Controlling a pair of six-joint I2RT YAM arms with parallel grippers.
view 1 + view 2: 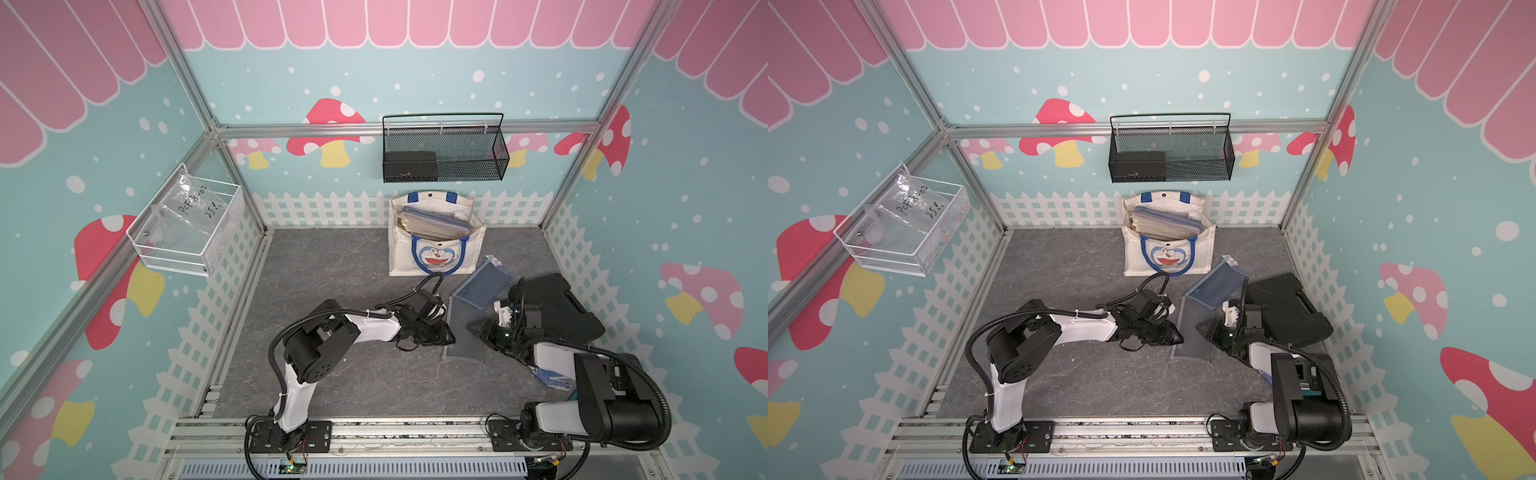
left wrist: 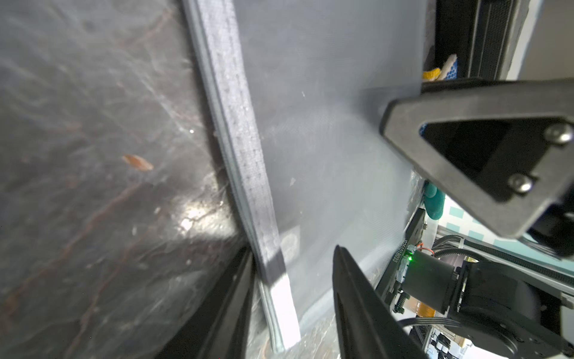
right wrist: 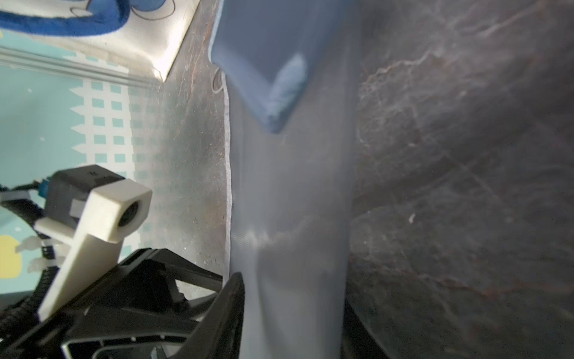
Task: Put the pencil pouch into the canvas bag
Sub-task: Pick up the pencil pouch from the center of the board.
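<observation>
A flat grey mesh pencil pouch (image 1: 463,338) (image 1: 1192,334) lies on the table between both grippers. My left gripper (image 1: 451,336) (image 2: 293,251) straddles its zipper edge, jaws apart, a gap on each side. My right gripper (image 1: 473,328) (image 3: 292,289) reaches over the opposite edge. One finger is above the pouch (image 3: 289,202), and a wide strip of fabric shows between the fingers. The cream canvas bag (image 1: 401,257) (image 1: 1136,257) with the blue cat face stands upright behind, open, with several flat pouches inside.
A blue pouch (image 1: 484,284) lies with one corner over the grey pouch's far end. A black case (image 1: 561,303) sits to the right, close behind my right arm. A black mesh basket (image 1: 444,153) hangs on the back wall, a white wire basket (image 1: 187,232) on the left wall.
</observation>
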